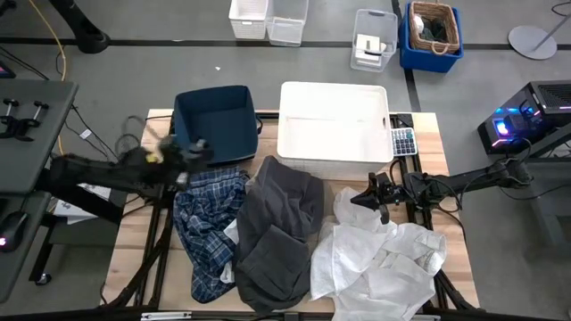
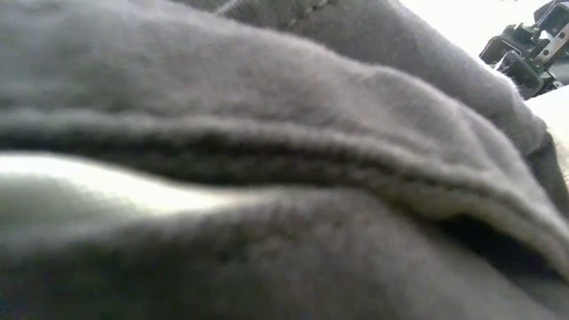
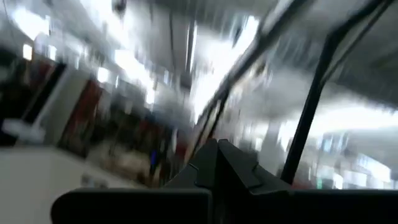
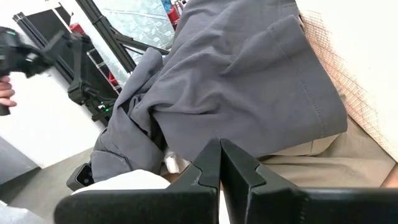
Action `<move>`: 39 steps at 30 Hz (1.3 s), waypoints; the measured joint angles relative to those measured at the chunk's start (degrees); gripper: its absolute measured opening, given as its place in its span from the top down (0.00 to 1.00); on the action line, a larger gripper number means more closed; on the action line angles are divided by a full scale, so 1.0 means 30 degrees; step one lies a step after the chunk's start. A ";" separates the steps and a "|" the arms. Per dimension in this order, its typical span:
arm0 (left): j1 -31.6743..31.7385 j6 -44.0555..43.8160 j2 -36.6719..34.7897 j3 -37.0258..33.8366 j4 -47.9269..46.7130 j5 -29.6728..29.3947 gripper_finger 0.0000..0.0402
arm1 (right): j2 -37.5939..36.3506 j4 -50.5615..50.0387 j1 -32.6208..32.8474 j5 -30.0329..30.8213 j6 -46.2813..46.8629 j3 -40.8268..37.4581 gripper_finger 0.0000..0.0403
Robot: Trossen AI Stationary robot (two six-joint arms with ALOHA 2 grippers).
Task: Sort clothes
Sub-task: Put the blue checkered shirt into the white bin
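Observation:
A blue-white plaid shirt (image 1: pixel 210 227) lies crumpled at the table's left. A dark grey garment (image 1: pixel 277 232) lies in the middle and fills the low view (image 2: pixel 267 178). White garments (image 1: pixel 384 259) lie piled at the right. A tan garment shows partly under the grey one. My left gripper (image 1: pixel 198 152) is shut and empty, raised by the navy bin's near left corner, above the plaid shirt's far end; its wrist view (image 3: pixel 217 148) looks into the room. My right gripper (image 1: pixel 361 198) is shut and empty just above the white pile's far end, pointing toward the grey garment (image 4: pixel 236 93).
A navy fabric bin (image 1: pixel 214 120) and a white basket (image 1: pixel 335 125) stand side by side at the table's far edge. A calculator (image 1: pixel 403 141) lies right of the basket. Bare wood shows at the table's near left and far right corners.

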 joint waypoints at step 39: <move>-0.4641 -1.1280 0.5899 0.9008 -3.1653 1.0382 0.85 | -0.0006 -0.0058 0.0000 0.0004 0.0006 -0.0001 1.00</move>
